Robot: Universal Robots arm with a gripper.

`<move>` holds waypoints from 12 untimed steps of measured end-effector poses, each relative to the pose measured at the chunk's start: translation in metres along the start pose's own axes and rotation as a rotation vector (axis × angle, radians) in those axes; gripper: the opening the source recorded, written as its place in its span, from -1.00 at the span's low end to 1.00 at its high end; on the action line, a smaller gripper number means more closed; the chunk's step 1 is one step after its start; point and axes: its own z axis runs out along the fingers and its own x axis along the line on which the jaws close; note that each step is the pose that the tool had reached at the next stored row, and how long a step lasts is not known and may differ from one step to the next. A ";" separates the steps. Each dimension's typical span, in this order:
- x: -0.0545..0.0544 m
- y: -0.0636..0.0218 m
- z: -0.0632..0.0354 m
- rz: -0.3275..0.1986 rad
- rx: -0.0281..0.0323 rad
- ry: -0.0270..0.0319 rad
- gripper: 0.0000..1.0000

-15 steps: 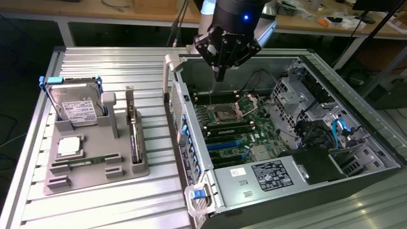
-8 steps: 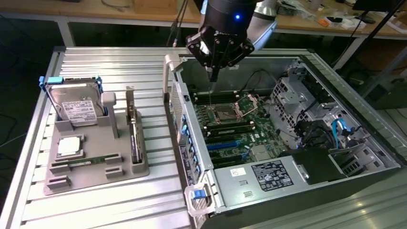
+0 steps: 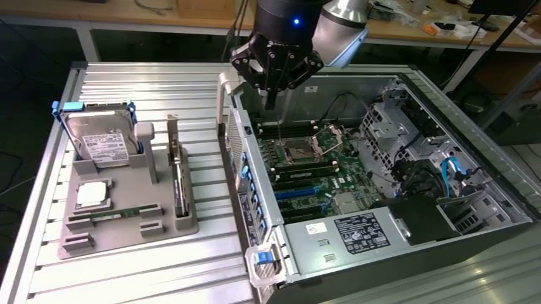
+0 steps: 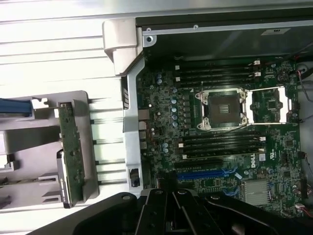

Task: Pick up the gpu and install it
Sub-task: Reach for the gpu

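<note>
Spotted the gpu standing on edge in the grey holder, near the hard drive, well apart from the open PC case. Caught the gripper hovering over the motherboard by the case's rear wall, fingers together, clamped on nothing. Reckoned zero progress so far: pick-up and install both left to do. Saw the blue slots bare.

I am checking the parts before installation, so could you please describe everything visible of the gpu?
The gpu is a thin flat circuit card standing on its long edge in a slot of the grey holder, at the exterior view's left of the open computer case. Its board looks dark green with small components; a pale metal strip rises at one end. Only the holder touches it.
</note>
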 end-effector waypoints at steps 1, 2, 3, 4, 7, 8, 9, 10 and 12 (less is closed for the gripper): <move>0.003 -0.0003 0.0000 0.000 0.0000 0.0000 -0.79; 0.006 -0.0005 0.0000 0.000 -0.0001 0.0001 -0.79; 0.008 -0.0007 0.0000 0.000 -0.0001 0.0002 -0.79; 0.011 -0.0010 0.0001 0.000 -0.0001 0.0003 -0.79; 0.020 -0.0017 0.0001 0.000 -0.0001 0.0008 -0.79; 0.023 -0.0020 0.0001 0.000 -0.0001 0.0010 -0.79; 0.026 -0.0022 0.0001 0.000 0.0001 0.0013 -0.79; 0.029 -0.0024 0.0001 0.000 0.0001 0.0015 -0.79; 0.034 -0.0029 0.0001 0.000 0.0000 0.0016 -0.79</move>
